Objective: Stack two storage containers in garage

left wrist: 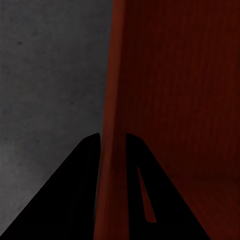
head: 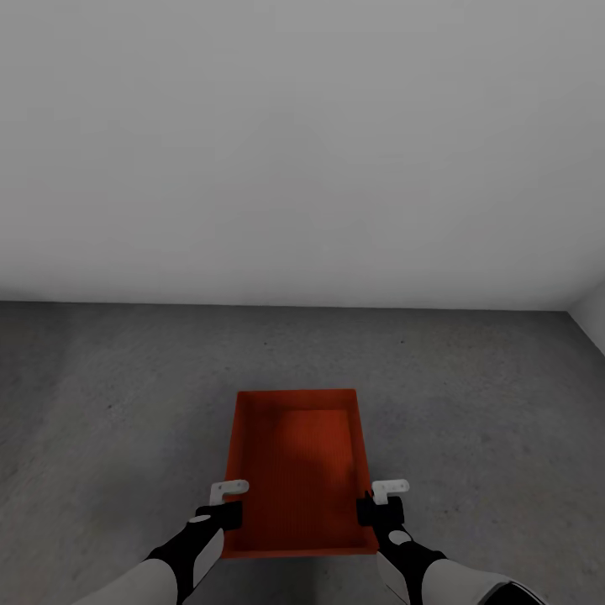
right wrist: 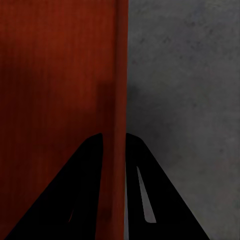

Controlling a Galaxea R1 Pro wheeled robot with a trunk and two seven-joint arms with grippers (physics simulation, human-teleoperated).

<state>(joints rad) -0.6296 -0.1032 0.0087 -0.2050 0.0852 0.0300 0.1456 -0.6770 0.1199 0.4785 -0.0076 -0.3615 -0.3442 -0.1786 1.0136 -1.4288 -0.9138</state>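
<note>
A red-orange storage container [head: 296, 458] is sitting level in front of the robot, over the grey concrete floor [head: 470, 395] near a plain white wall. It is a lidless rectangular bin with low straight walls, empty inside. Its left wall [left wrist: 111, 100] and right wall [right wrist: 121, 75] are showing as thin upright edges against the mottled floor in the wrist views.

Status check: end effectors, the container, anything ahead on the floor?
Left end effector and right end effector each clamped on a side wall of the red-orange container. Container empty, over grey concrete floor. White wall ahead, nothing in the way.
</note>
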